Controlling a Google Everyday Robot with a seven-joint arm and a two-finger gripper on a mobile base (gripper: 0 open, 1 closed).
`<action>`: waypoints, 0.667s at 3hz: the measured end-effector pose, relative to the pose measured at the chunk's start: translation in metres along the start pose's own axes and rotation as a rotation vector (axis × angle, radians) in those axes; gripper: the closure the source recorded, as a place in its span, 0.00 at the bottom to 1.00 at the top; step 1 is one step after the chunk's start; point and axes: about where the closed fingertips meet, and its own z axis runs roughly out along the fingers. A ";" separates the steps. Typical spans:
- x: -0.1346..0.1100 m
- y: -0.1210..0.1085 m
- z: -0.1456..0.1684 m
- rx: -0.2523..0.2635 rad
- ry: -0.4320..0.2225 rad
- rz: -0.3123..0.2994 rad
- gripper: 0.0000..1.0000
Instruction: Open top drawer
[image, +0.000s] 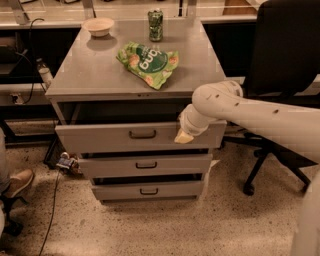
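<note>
The top drawer (100, 137) is the widest grey drawer of the cabinet, with a dark centre pull (142, 134). It stands pulled out a little, with a dark gap showing under the tabletop. My gripper (183, 136) is at the end of the white arm that reaches in from the right. Its cream tip lies against the right end of the top drawer's front, well to the right of the pull.
Two narrower drawers (145, 165) (147, 190) sit below. On the grey tabletop (85, 75) lie a green chip bag (149, 62), a green can (155, 25) and a bowl (98, 26). A black office chair (285, 55) stands to the right. A shoe (17, 182) and cables are at the left.
</note>
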 end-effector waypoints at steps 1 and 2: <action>0.010 0.028 -0.022 -0.027 0.000 0.001 0.80; 0.009 0.028 -0.022 -0.027 0.000 0.001 1.00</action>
